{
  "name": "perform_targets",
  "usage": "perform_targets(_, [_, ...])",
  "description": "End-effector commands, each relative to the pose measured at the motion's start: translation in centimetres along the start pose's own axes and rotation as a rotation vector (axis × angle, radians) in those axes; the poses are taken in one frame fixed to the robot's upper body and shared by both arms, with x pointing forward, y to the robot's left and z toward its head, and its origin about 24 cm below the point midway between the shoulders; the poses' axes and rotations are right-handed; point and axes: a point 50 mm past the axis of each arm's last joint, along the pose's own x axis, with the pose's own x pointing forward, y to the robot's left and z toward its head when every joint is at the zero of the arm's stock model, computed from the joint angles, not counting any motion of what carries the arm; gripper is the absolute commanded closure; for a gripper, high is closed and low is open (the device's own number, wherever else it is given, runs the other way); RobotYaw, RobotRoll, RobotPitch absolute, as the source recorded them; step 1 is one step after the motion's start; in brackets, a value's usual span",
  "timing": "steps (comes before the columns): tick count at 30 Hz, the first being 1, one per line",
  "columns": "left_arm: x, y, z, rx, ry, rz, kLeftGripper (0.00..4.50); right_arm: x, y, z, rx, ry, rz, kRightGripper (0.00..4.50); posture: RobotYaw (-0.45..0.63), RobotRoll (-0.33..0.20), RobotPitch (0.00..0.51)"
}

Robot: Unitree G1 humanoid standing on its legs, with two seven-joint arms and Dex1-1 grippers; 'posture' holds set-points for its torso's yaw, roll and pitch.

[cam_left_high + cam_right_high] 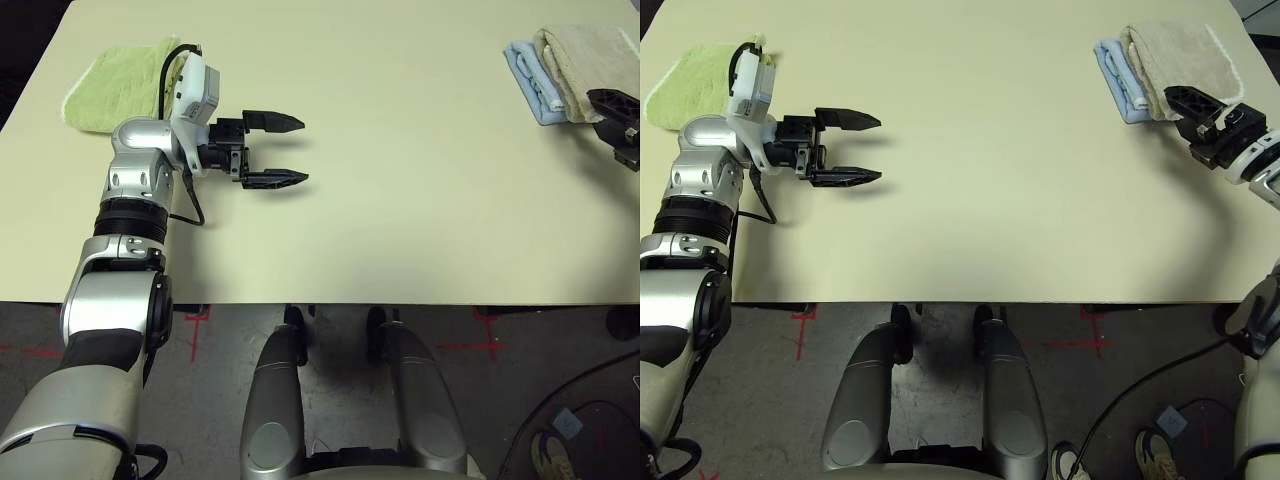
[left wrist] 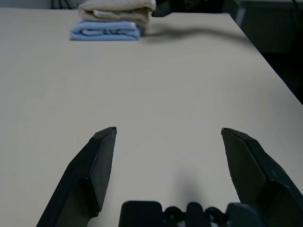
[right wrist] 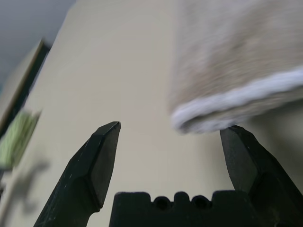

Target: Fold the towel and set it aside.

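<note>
- The left tool (image 1: 272,152) hangs over the bench (image 1: 400,200) well apart from the towel, on the near-left side of it, with both black fingers spread wide and nothing between them; it points across the bench toward the towel's side
- Just behind that tool, farther from the towel again, a folded lime-green towel (image 1: 115,85) lies at the bench's far left corner
- Between the left tool and the towel there is a long stretch of bare bench top
- The right tool (image 1: 1200,115) sits at the towel's near corner, by far the closer of the two; its fingers stand wide, and the right wrist view shows the towel's white-stitched edge just ahead of the fingers, beside one fingertip (image 3: 236,135), with nothing clamped
- The towel (image 1: 1180,60) is folded and rests on top of a folded light-blue towel (image 1: 1115,72) at the bench's far right corner; the blue one pokes out from under the towel on the side facing the left tool
- The towel's long axis runs from the right tool away toward the far edge of the bench, so the tool faces a short end of the bundle
- Judging by how it lies, the fold looks done and the towel already set aside; the step in hand seems to be the release, and what is left for the right tool is to draw clear of the towel's near end without catching the stitched edge
</note>
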Motion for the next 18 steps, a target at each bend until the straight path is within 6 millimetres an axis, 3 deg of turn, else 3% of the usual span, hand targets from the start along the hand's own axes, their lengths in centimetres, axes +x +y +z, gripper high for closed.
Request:
perform_targets(1, [-0.3,0.5,0.5,-0.016,-0.052,0.096,0.0,1.0,2.3,0.5,-0.128,0.034,0.119,0.02,-0.09,0.0,0.343])
perform_targets(5, [-0.8,1.2,1.0,-0.065,-0.117,0.252,0.0,4.1,5.5,0.7,-0.175,-0.014,0.256,0.02,-0.07,0.0,0.342])
perform_targets(7, [-1.1,1.5,1.0,-0.083,-0.134,0.348,0.0,6.3,6.0,0.9,-0.247,-0.114,0.216,0.02,-0.06,0.0,0.342])
perform_targets(12, [-2.1,2.9,0.3,-0.121,-0.139,0.673,0.0,10.0,5.1,0.1,-0.445,-0.345,-0.032,0.02,-0.01,0.0,0.343])
perform_targets(18, [-4.2,4.2,-0.3,-0.099,-0.178,1.093,0.0,11.6,4.9,-1.0,-0.549,-0.523,-0.227,0.02,0.03,0.0,0.348])
